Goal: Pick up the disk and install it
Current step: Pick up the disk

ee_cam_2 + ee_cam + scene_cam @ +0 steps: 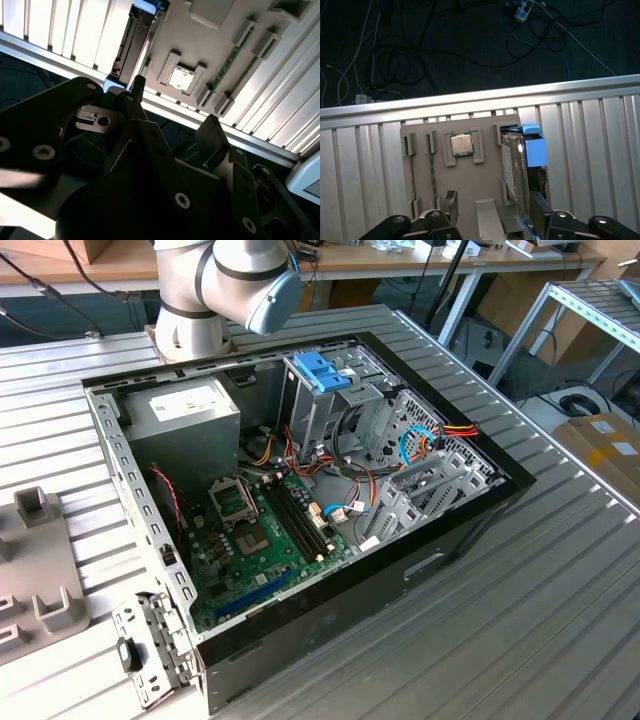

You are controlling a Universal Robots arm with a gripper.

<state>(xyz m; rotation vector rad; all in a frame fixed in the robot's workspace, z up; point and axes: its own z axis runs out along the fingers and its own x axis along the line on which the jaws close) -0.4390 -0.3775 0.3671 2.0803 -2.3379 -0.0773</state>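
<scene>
- Black fingers are spread and grip nothing, low over a grey holder tray.
- The disk stands on edge in that tray in its blue frame. It seems to sit off to one side, by one finger, though contact is hard to judge, and it is not yet lifted or installed.
- The computer case lies open on the ribbed metal counter.
- Cables lie on the dark floor beyond the counter.

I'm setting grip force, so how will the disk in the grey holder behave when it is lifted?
The disk looks like a rigid metal slab, so probably stiff and heavy for its size. It stands on edge in the grey holder, so it may tip if nudged sideways. Its blue frame is plastic and may give slightly.
</scene>
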